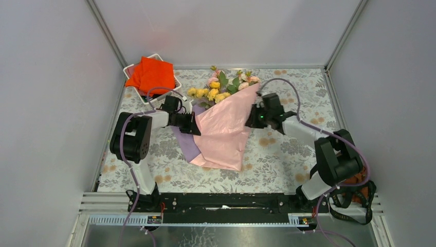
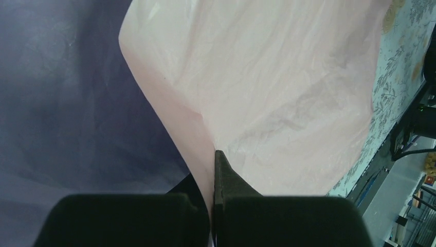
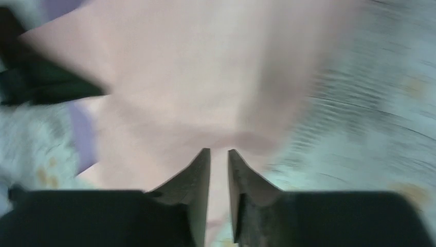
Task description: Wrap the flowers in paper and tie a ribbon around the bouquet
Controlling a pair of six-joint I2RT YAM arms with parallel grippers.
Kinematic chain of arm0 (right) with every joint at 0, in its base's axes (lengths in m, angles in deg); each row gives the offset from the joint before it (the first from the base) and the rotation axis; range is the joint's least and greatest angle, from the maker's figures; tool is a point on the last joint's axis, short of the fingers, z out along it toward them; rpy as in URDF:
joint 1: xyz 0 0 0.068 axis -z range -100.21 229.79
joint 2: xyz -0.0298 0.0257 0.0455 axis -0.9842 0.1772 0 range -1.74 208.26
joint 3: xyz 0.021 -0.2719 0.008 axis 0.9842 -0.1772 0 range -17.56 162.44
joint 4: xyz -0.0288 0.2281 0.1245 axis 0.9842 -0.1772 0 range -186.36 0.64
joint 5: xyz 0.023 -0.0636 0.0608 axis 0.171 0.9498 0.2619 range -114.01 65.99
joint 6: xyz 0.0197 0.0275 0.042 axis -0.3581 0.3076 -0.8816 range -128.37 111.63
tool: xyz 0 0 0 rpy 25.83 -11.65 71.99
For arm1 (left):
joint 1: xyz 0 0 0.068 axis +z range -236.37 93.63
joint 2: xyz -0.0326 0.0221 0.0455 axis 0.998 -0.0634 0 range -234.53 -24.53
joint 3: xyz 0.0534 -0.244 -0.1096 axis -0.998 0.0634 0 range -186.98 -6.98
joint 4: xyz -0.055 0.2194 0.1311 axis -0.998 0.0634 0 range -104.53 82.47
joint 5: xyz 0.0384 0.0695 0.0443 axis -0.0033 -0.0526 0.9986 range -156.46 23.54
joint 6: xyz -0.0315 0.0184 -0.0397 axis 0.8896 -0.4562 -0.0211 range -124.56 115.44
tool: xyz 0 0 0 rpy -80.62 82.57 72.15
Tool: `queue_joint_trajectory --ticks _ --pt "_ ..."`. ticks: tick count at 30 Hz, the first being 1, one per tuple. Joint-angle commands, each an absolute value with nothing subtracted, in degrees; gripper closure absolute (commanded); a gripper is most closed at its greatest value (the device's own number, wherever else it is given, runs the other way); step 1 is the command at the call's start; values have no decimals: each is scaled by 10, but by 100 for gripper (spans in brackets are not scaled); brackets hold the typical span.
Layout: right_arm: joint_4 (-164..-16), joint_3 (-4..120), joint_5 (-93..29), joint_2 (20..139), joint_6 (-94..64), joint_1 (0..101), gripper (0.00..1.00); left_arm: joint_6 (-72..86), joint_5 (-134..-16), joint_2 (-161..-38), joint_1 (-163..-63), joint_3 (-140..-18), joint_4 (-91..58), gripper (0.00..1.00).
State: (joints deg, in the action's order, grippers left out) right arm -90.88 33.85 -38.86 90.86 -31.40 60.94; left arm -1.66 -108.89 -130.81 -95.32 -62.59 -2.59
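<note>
Reaching inward from both sides: left gripper (image 2: 214, 172) pinching paper (image 1: 226, 128) edge, right gripper (image 3: 219, 157) narrowly parted beside paper

high rear overview, two wrist close-ups of paper (image 2: 283, 77)

The paper (image 1: 223, 128) lies mid-table, my left gripper (image 1: 195, 125) on its nine o'clock edge, my right gripper (image 1: 250, 117) at three (just beside it). At twelve the flowers (image 1: 223, 85) stick out; a tray (image 1: 156, 55) sits at ten.
</note>
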Motion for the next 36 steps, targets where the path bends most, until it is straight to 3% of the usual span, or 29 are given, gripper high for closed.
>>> queue_joint_trajectory --ticks 1,4,6,7,11,14,17,22,36 --pt "-855 362 -379 852 -319 462 80 -7 -1057 -1311 -950 -602 -37 100" --pt "-759 357 -476 923 -409 419 96 1 -1040 -1310 -950 -605 -39 100" --pt "-730 367 -485 979 -436 394 100 5 -1025 -1305 -950 -608 -38 95" --pt "-714 373 -496 1006 -452 388 100 3 -1019 -1299 -950 -611 -36 87" --pt "-719 388 -491 1086 -480 387 100 -7 -997 -1247 -930 -629 1 34" --pt "-744 387 -469 1097 -475 387 100 18 -964 -1184 -880 -628 20 15" --pt "-752 384 -468 1097 -469 387 100 77 -916 -1130 -812 -598 16 2" --pt "-751 382 -470 1098 -466 387 100 158 -885 -1112 -765 -520 -7 2" --pt "-741 387 -485 1096 -460 387 100 239 -913 -1225 -813 -473 -143 2"
